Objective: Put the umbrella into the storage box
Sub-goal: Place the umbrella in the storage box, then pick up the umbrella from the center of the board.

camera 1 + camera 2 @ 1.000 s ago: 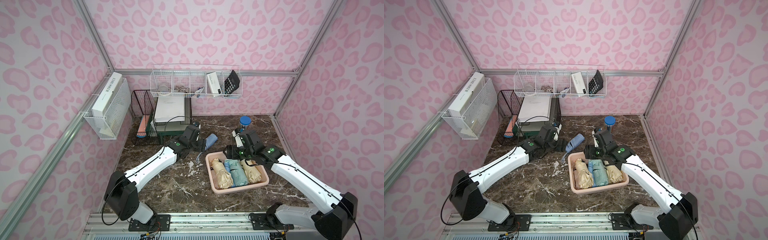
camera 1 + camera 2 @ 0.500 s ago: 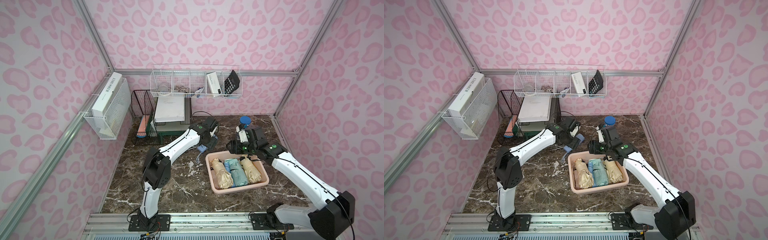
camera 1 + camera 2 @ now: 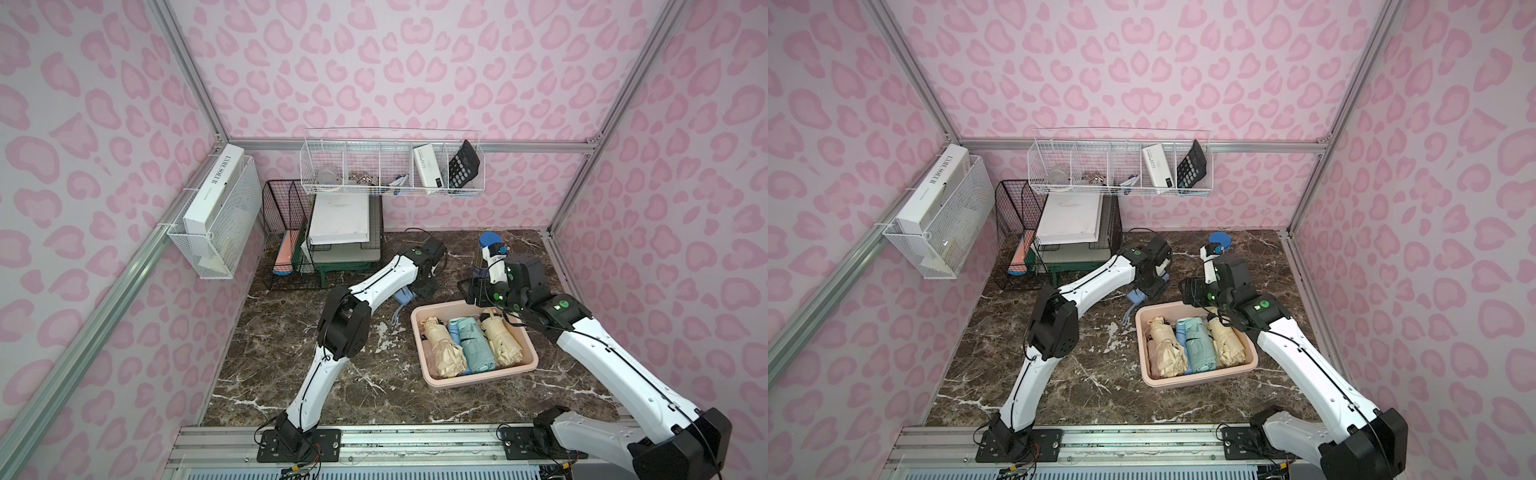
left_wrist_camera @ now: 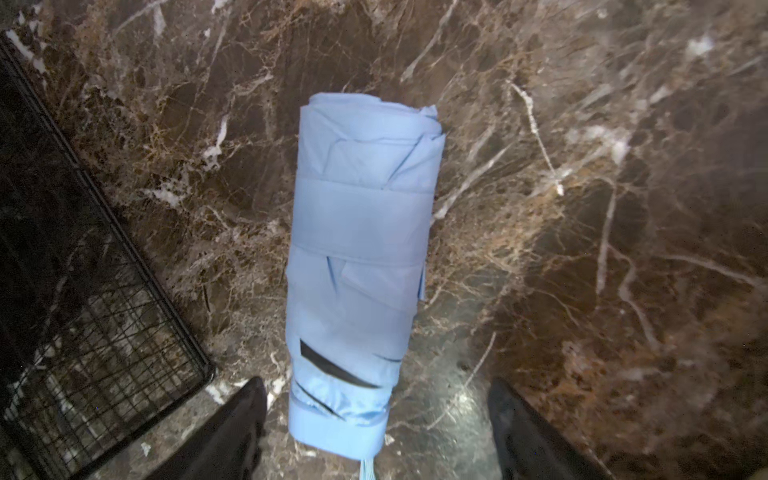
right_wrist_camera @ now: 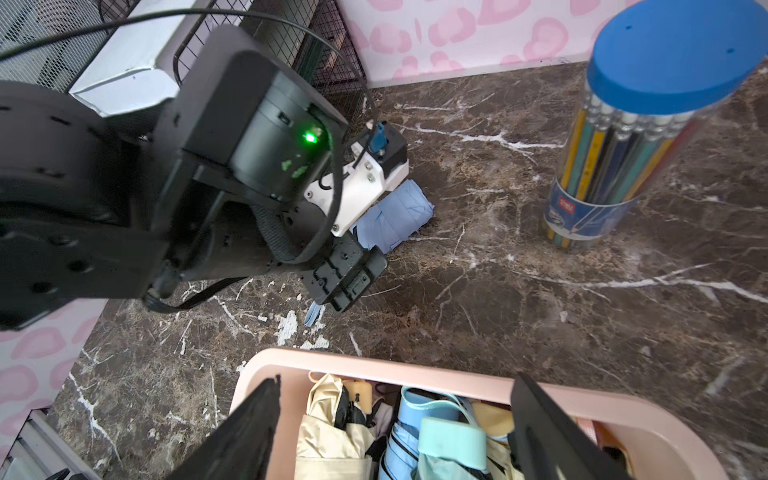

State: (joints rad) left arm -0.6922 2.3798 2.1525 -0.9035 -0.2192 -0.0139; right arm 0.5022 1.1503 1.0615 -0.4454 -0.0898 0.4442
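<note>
Umbrella: pale blue umbrella [image 4: 357,270], folded and strapped shut, lies flat on the marble tabletop [image 4: 582,208]. It is outside the storage box, near its far left corner, and shows in both top views [image 3: 404,297] [image 3: 1137,297].
Wire rack: black wire rack [image 4: 104,332] stands to the left of the umbrella, apart from it.
Left gripper: left gripper [image 4: 377,381] is spread wide, its 2 dark fingers [image 4: 245,419] on either side of the umbrella's handle end. A gap shows on each side and it grips nothing.
Left arm: elbow raised, forearm stretched toward the back of the table, wrist bent down over the umbrella.
Storage box: pink storage box [image 3: 482,379] sits right of the umbrella and holds cream and blue-green folded umbrellas side by side.
Right gripper: right gripper [image 5: 397,377] is wide apart above the box's far rim and holds nothing.
Right arm: reaches up from the front right base, wrist raised over the box's far edge.
Pencil tub: clear tub with a blue lid [image 5: 602,178] stands upright behind the box.
</note>
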